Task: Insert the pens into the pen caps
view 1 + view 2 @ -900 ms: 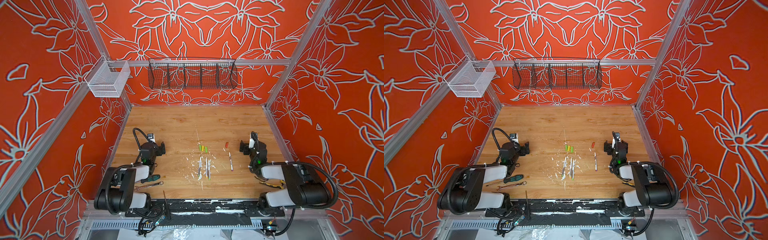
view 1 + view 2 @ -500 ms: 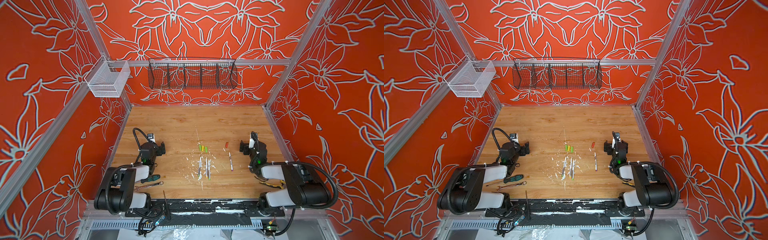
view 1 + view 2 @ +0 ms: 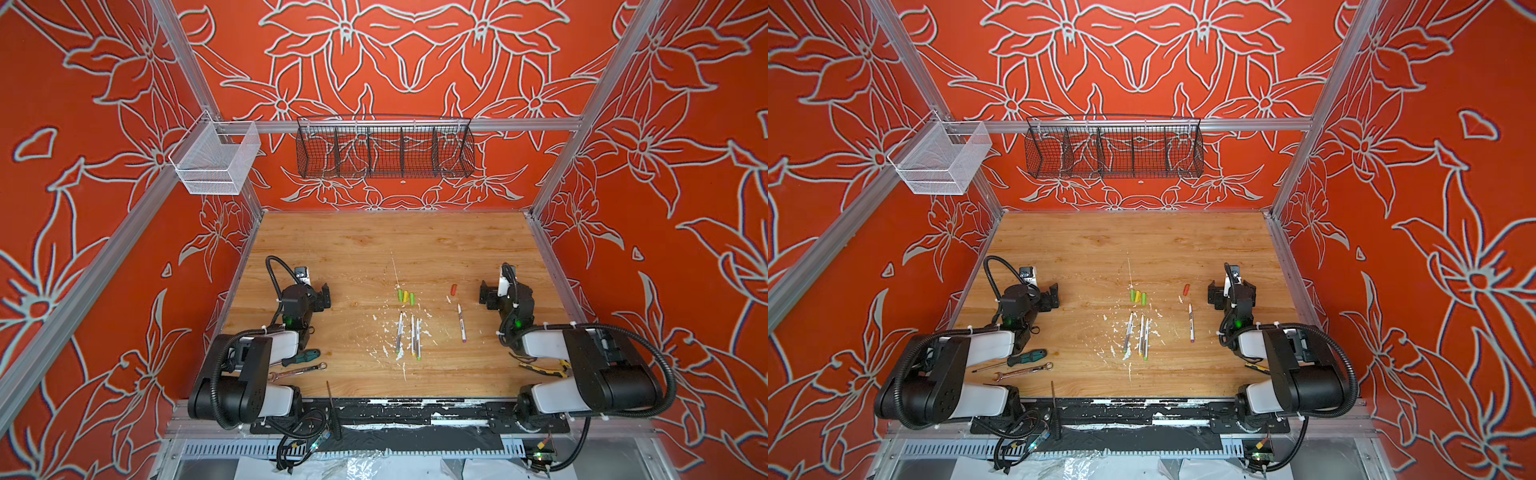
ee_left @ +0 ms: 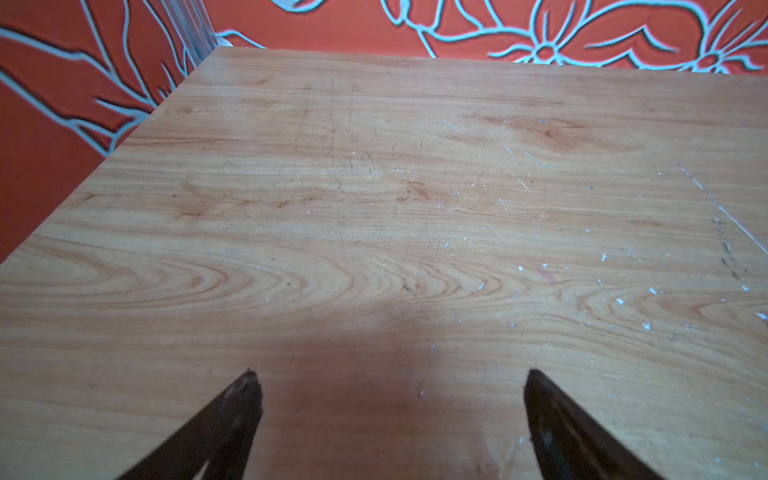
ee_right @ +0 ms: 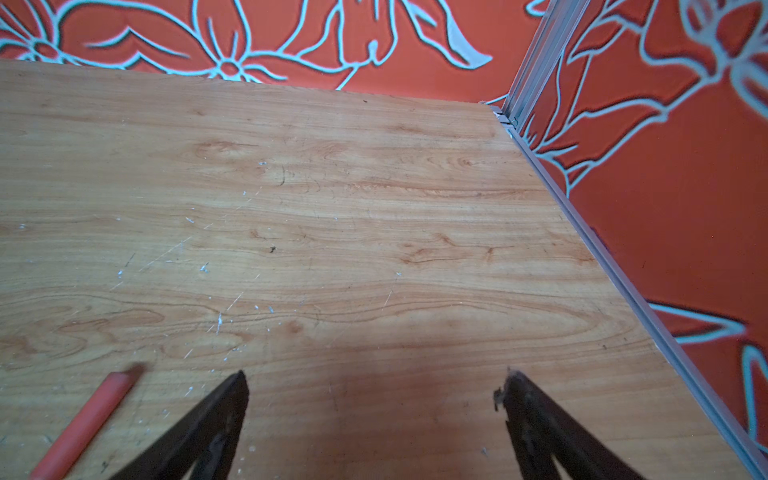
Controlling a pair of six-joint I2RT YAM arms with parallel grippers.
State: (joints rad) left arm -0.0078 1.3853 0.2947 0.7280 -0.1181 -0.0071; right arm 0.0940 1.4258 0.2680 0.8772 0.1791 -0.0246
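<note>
Three white pens [image 3: 399, 336] [image 3: 412, 338] [image 3: 418, 340] lie side by side mid-table, and another pen [image 3: 461, 322] lies alone to their right; both top views show them [image 3: 1141, 334] [image 3: 1191, 322]. Beyond the three lie two green pen caps [image 3: 400, 295] [image 3: 412, 298] with a yellow cap [image 3: 405, 296] between them. A red-orange cap [image 3: 454, 289] [image 5: 83, 424] lies just left of my right gripper [image 3: 484, 296] [image 5: 376, 382], which is open and empty. My left gripper [image 3: 323, 297] [image 4: 390, 382] rests low at the table's left, open over bare wood.
A green-handled screwdriver [image 3: 301, 357] and a silver wrench [image 3: 297, 372] lie near the left arm's base. Yellow-handled pliers [image 3: 540, 368] lie under the right arm. A black wire basket [image 3: 384, 151] hangs on the back rail and a white mesh basket [image 3: 216, 160] on the left wall.
</note>
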